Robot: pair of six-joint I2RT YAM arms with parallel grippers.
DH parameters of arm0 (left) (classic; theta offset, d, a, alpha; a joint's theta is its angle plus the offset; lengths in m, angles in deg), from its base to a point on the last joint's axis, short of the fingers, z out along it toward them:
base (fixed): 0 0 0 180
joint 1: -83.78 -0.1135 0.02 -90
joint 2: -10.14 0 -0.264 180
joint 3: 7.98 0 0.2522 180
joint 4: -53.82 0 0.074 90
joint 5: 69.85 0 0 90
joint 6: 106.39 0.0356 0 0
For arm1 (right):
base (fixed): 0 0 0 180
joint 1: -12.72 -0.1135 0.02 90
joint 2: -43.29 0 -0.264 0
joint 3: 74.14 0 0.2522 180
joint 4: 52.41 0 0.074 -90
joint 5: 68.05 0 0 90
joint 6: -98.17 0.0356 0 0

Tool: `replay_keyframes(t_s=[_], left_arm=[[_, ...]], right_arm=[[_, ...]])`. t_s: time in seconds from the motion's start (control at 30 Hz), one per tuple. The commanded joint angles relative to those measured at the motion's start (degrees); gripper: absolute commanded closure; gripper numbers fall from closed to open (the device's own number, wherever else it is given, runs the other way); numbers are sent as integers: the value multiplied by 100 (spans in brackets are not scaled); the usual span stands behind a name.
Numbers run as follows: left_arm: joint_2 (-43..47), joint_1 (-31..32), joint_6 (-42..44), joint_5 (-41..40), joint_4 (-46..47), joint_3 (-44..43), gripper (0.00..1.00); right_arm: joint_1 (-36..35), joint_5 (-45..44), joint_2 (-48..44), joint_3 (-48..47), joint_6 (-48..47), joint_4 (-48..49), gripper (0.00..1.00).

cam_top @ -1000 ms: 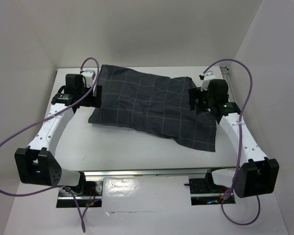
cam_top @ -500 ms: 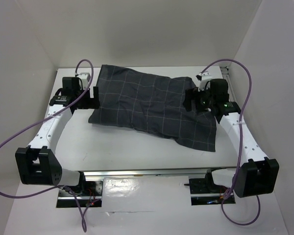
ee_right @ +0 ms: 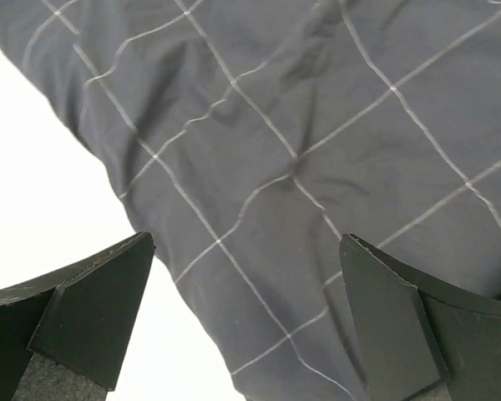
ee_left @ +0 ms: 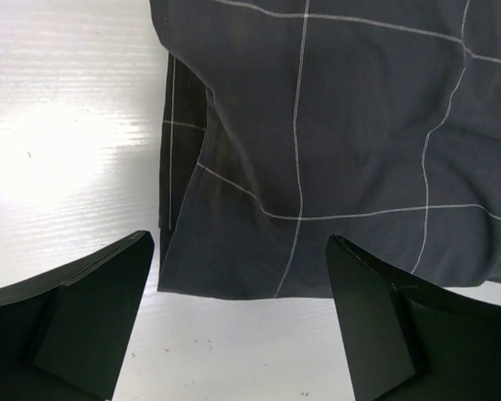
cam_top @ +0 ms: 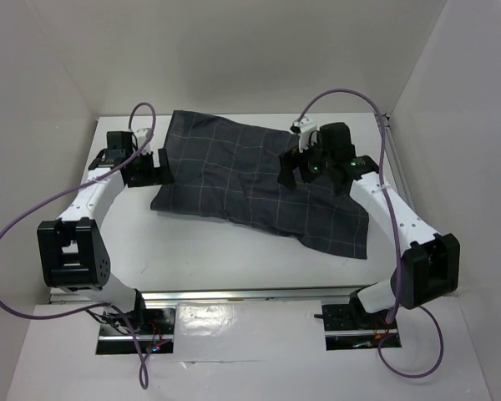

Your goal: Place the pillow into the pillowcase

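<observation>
Seemingly light and floppy, the dark charcoal-grey, windowpane-checked fabric pillowcase [cam_top: 250,184] lies flat on the white table [cam_top: 192,251], best pinched at a loose hem, with the left gripper [cam_top: 156,165] beside it and the right gripper [cam_top: 294,171] above it, both spread and empty.

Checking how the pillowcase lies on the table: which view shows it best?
Top external: the whole pillowcase shows there, with every edge and corner in frame. The left wrist view shows only one corner of it; the right wrist view shows only a patch of gridded cloth along one edge.
</observation>
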Motion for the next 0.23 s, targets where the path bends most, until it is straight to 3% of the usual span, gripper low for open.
replay_keyframes(t_s=[0.0, 0.2], left_arm=[[95, -8, -28, 162, 229, -228, 1], [279, -61, -28, 92, 281, 35, 4]], right_arm=[[29, -335, -13, -243, -107, 173, 0], [29, -414, -75, -58, -107, 174, 0]])
